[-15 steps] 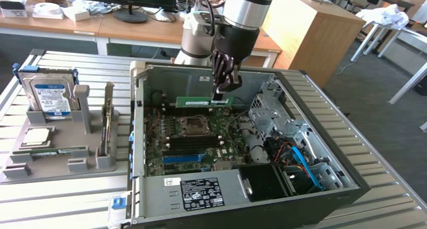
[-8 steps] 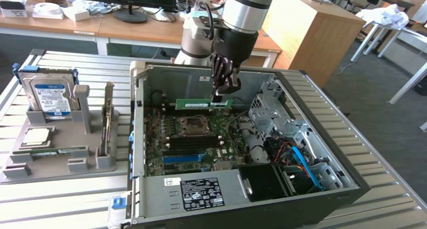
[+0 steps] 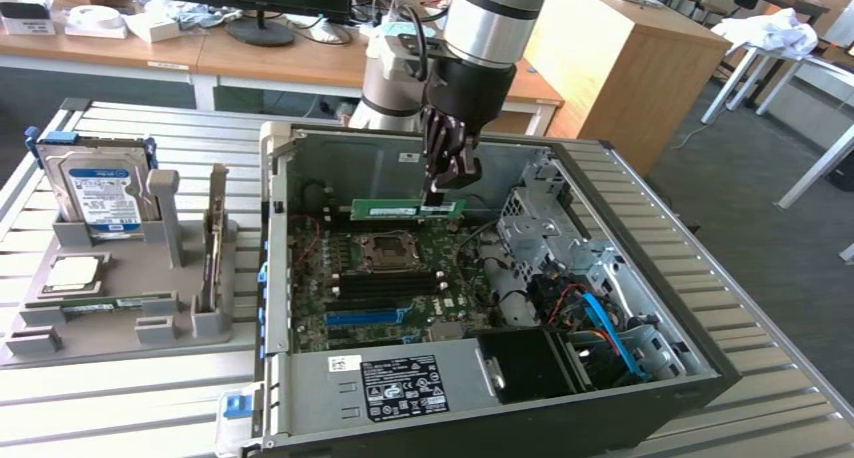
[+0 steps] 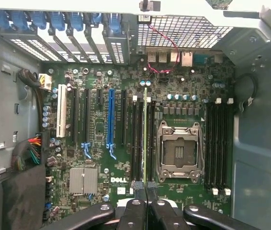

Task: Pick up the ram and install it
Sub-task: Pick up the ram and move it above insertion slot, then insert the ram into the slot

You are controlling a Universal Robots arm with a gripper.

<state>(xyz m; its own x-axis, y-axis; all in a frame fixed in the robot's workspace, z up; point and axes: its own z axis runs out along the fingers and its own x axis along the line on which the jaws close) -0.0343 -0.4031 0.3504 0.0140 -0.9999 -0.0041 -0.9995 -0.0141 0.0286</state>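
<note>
The ram (image 3: pixel 400 209) is a thin green stick held level inside the open computer case (image 3: pixel 627 308), above the motherboard (image 3: pixel 387 283). My gripper (image 3: pixel 438 190) reaches down into the case and is shut on the ram's end toward the exterior view's right. In the wrist view the ram (image 4: pixel 145 134) shows edge-on, running out from my gripper (image 4: pixel 146 189). It is lined up over the black memory slots (image 4: pixel 138 139) beside the CPU socket (image 4: pixel 179 151). Whether it touches a slot I cannot tell.
A grey holder (image 3: pixel 200 318) stands at the exterior view's left with a silver hard drive (image 3: pixel 100 193), a square processor (image 3: pixel 74 271) and another green stick (image 3: pixel 100 303). The case walls, drive cage (image 3: pixel 554 228) and cables (image 3: pixel 601 323) crowd the board.
</note>
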